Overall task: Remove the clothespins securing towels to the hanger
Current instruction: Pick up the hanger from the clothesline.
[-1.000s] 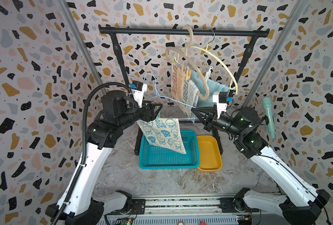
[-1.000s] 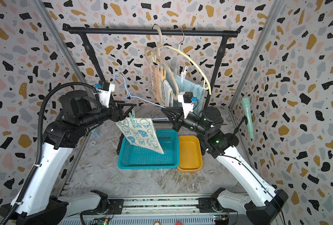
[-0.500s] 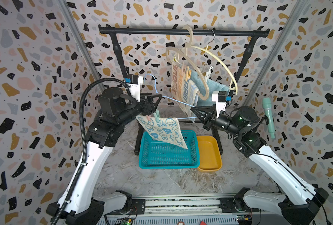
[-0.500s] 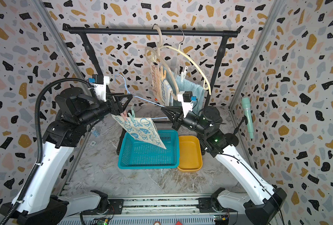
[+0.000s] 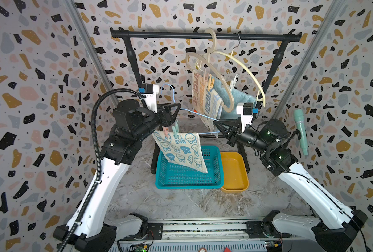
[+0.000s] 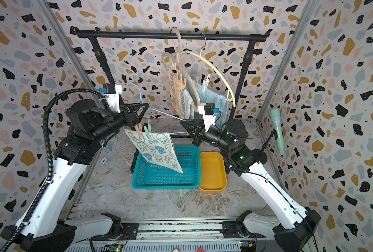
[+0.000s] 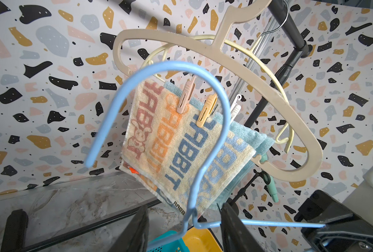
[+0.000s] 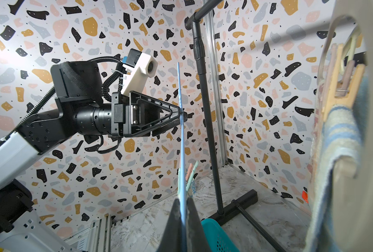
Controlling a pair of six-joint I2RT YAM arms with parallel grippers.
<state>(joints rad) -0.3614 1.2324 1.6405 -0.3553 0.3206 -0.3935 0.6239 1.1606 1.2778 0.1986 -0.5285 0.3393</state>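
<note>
A blue wire hanger (image 5: 194, 112) is held in the air between my arms. My right gripper (image 5: 215, 123) is shut on its wire (image 8: 182, 141). My left gripper (image 7: 184, 207) is open, its jaws on either side of the hanger's twisted neck without touching it. The cream towel with blue animals (image 5: 181, 150) hangs from the hanger's lower wire, pinned by a pink clothespin (image 5: 166, 131) and a mint clothespin (image 5: 175, 131). On the rack, the RABBIT towel (image 7: 170, 139) and the light-blue towel (image 7: 246, 135) carry pink (image 7: 185, 96), orange (image 7: 206, 110) and white (image 7: 234, 107) clothespins.
A teal basket (image 5: 187, 176) and a yellow tray (image 5: 233, 172) sit on the floor under the cream towel. The black rack rail (image 5: 203, 36) holds a beige hanger (image 7: 225, 63) and a pale yellow hanger (image 5: 246, 67). A mint microphone (image 5: 301, 131) stands by the right wall.
My left gripper has risen from beside the cream towel's pins to the blue hanger's neck. The hanger and towel tipped and swung back. The right gripper stayed shut on the wire.
</note>
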